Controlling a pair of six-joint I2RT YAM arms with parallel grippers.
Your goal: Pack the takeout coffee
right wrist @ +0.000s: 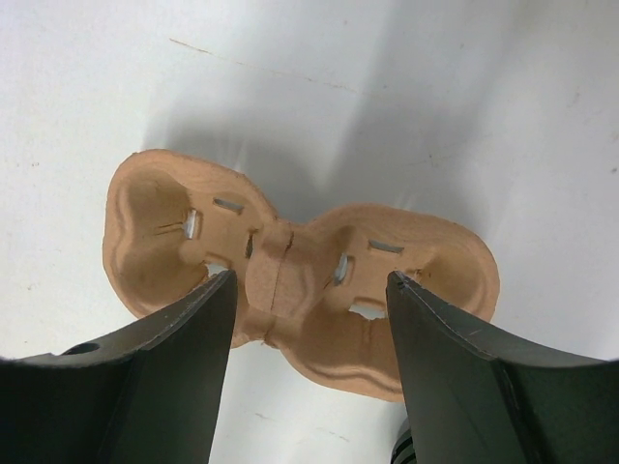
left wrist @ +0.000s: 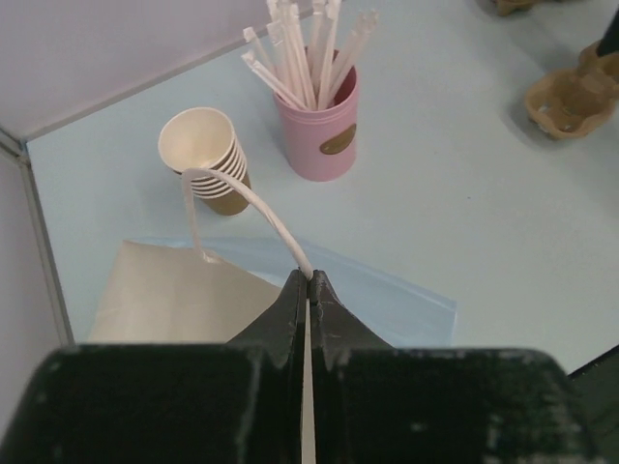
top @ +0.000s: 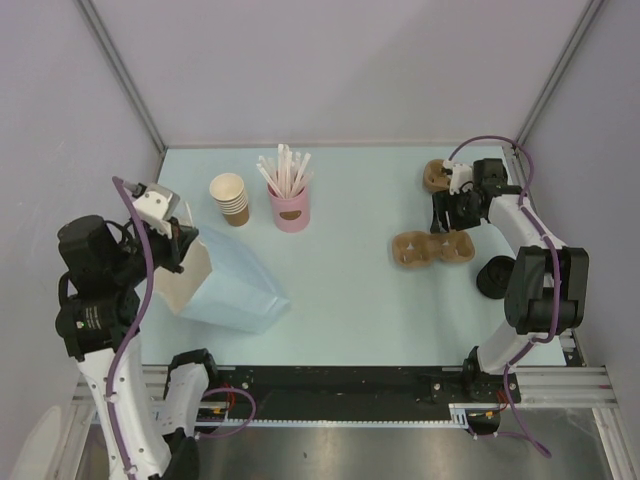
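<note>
Our left gripper (left wrist: 309,282) is closed tight on the thin white handle (left wrist: 242,198) of the paper bag (top: 238,298). The handle loops up from the bag's top edge and runs straight between the shut fingers. The pale blue bag is held slanted at the left side of the surface (top: 350,310), its mouth end nearest that gripper. Behind the bag stand a stack of tan paper cups (top: 231,197) and, just to their right, a pink cup of white straws (top: 289,205). Our right gripper (top: 443,214) hangs on the far right with its fingers spread wide and nothing in them. From above it sits between two brown cup carriers, one nearer us (top: 432,248) and one at the back (top: 436,175). In the right wrist view one such carrier lies below and between the fingertips, though we cannot tell which of the two it is, or whether the fingers touch it. The round black thing is a stack of lids. It stands on the surface near the right edge, partly hidden by the right arm and well apart from the bag.
</note>
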